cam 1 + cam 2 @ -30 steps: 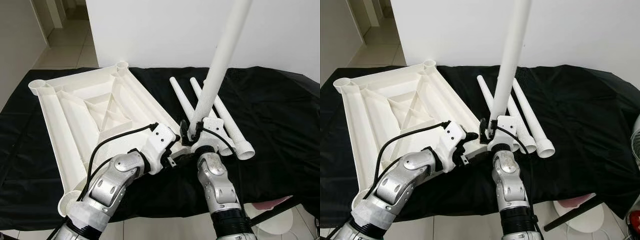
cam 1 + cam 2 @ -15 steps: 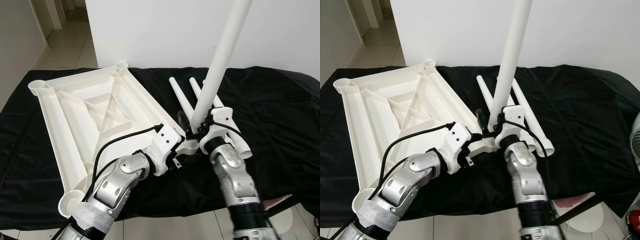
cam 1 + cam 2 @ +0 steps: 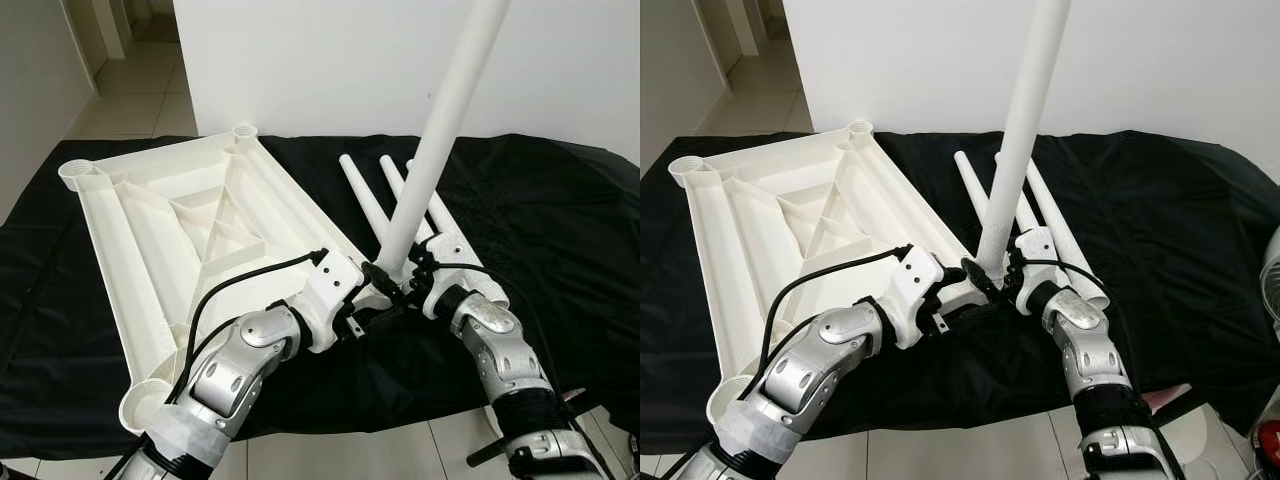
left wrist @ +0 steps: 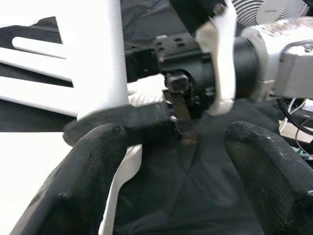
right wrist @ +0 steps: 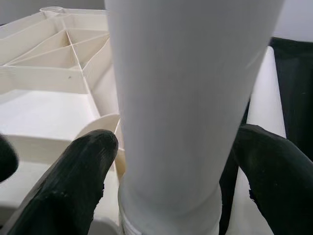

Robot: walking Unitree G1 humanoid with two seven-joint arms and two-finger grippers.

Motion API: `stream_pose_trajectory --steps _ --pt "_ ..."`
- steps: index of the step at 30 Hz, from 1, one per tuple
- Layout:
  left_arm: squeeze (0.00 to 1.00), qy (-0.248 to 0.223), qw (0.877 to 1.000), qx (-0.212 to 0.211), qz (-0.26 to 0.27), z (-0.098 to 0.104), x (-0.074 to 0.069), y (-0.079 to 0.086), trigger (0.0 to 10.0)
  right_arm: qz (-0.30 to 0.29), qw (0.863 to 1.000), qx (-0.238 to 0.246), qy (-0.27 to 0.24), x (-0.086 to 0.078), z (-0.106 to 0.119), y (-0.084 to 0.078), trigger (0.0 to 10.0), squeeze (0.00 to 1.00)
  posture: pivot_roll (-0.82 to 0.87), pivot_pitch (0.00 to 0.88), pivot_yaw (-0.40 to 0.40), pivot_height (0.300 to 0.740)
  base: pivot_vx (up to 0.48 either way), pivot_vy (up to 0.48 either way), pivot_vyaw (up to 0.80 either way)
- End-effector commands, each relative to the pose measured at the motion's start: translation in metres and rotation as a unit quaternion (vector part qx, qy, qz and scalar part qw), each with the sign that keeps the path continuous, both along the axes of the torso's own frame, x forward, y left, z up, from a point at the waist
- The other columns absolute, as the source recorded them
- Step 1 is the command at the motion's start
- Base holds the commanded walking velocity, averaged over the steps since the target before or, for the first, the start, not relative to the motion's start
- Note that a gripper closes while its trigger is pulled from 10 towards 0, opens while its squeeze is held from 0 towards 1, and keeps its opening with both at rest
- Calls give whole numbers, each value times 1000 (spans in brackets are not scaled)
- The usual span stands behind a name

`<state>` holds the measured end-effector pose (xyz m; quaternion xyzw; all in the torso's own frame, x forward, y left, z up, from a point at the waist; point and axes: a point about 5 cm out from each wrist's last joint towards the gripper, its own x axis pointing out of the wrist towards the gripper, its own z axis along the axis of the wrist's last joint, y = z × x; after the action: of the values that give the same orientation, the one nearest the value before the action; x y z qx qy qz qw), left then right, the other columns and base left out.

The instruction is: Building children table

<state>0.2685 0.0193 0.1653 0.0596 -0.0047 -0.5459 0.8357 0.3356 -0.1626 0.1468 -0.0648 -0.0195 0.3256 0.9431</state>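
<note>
White plastic tabletop lies upside down on a black cloth, ribbed underside up, round leg sockets at its corners. One white table leg stands nearly upright, tilted slightly, its lower end seated at the tabletop's near right corner socket, just in front of the robot.

Right gripper is at the base of that upright leg — in the right wrist view the leg sits between the two black fingers, which are spread on either side of it; whether the pads actually press on it cannot be told.

Left gripper reaches in from the left to the same corner, close beside the right gripper. In the left wrist view its fingers are apart with nothing between them but black cloth, the leg's base and corner socket just beside one finger, and the right gripper's wrist housing straight ahead.

Three more white legs lie flat on the cloth, side by side, just right of the tabletop and behind the upright leg, their wider ends toward the robot.

Pale tiled floor and a white wall beyond the cloth — a white fan shows in the left wrist view.
</note>
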Motion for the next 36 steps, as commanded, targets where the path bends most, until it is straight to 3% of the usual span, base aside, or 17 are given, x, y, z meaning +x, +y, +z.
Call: stream_pose_trajectory --steps 1,10,11,12,13,15,28,29,31,32,36 --pt "0 4 1000 5 -4 -2 -3 -2 10000 10 1000 -8 -2 3 2 -3 10000 0 17 48 -25 740 0 0 0" --pt "0 7 1000 5 -4 -2 -3 -2 10000 32 999 -19 -7 13 5 -3 10000 0 21 50 -25 740 0 0 0" --pt "0 9 1000 6 -4 -3 -4 -2 10000 37 999 -25 -8 15 5 -3 6314 0 21 50 -25 740 0 0 0" --pt "0 11 1000 6 -4 -3 -4 -2 10000 39 999 -30 -9 16 5 -2 6314 0 21 50 -25 740 0 0 0" --pt "0 11 1000 7 -3 -3 -4 -1 10000 42 998 -35 -7 17 3 -2 549 0 29 48 -27 740 0 0 0" --pt "0 8 1000 8 0 -3 -3 0 10000 41 998 -41 -5 18 1 -3 0 0 32 48 -29 740 0 0 0" --pt "0 4 1000 7 4 -1 -2 0 10000 48 997 -60 20 15 -14 -2 0 0 32 47 -33 740 0 0 0" --pt "0 4 1000 7 4 -1 -2 0 10000 44 997 -52 22 15 -16 0 2118 0 32 47 -33 740 0 0 0" --pt "0 4 1000 7 4 -1 -2 0 10000 42 998 -45 23 14 -16 1 2118 0 32 47 -33 740 0 0 0" --pt "0 4 1000 7 4 -1 -2 0 10000 25 999 -41 24 15 -17 3 10000 0 30 47 -37 740 0 0 0" --pt "0 4 1000 7 4 -1 -3 0 10000 -11 999 -34 25 18 -19 5 10000 0 30 46 -39 740 0 0 0"
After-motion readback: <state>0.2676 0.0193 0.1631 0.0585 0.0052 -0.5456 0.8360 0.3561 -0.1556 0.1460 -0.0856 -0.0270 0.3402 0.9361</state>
